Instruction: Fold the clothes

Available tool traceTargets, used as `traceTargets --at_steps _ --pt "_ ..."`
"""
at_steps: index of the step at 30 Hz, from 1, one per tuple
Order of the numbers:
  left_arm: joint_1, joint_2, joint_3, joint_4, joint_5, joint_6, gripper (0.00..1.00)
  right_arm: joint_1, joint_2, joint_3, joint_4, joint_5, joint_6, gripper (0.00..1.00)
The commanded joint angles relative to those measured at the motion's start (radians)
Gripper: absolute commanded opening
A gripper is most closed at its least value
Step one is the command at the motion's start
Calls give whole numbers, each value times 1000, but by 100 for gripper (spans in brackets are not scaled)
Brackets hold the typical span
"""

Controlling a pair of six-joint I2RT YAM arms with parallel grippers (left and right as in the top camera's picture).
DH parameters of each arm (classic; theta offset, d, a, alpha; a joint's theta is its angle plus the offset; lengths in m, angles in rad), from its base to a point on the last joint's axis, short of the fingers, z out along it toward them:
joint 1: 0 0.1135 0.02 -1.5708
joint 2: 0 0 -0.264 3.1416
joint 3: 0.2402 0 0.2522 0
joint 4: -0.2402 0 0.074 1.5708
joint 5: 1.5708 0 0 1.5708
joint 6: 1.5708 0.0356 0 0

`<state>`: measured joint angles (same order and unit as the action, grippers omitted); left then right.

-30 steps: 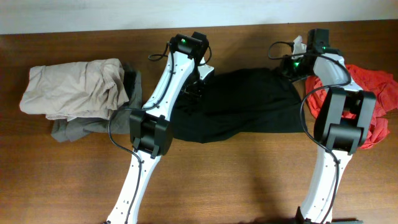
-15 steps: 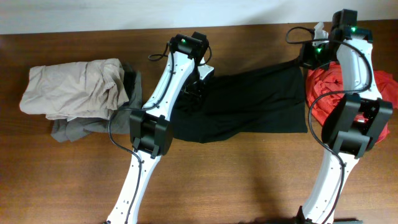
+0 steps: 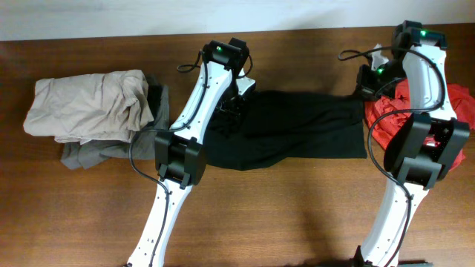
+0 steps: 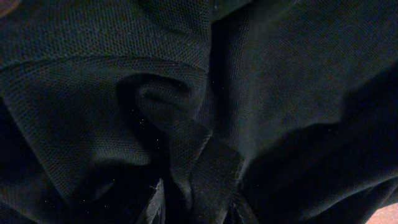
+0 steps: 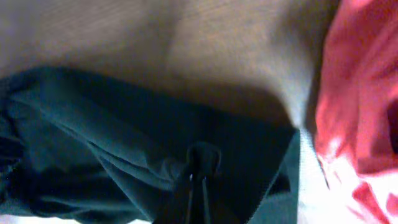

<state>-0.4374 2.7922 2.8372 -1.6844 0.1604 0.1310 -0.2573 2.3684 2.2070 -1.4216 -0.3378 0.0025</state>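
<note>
Rightward, toward 3 o'clock, the right end effector (image 3: 369,80) had dragged the large black short-sleeved shirt of soft fabric (image 3: 297,130), clenched on its corner to stretch it flat at the centre of the brown wooden table (image 3: 297,215). The left end effector (image 3: 234,107) gripped a bunched fold, probably as an anchor. A crumpled red-orange garment (image 3: 456,111) crowded 3 o'clock; a beige garment (image 3: 85,104) and a grey garment (image 3: 89,153) lay at 9.

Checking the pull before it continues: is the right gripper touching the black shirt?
Touching. The right wrist view shows the right gripper closed on a bunched fold of the black shirt.
</note>
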Motion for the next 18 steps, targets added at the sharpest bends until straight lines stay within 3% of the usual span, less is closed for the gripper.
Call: traceTargets --at_steps 1,18 --pt "1 -59 11 -4 8 5 34 2 -34 17 -23 48 -5 4" --pt "1 -158 11 -4 88 -8 34 3 -31 1 -110 115 -2 9"
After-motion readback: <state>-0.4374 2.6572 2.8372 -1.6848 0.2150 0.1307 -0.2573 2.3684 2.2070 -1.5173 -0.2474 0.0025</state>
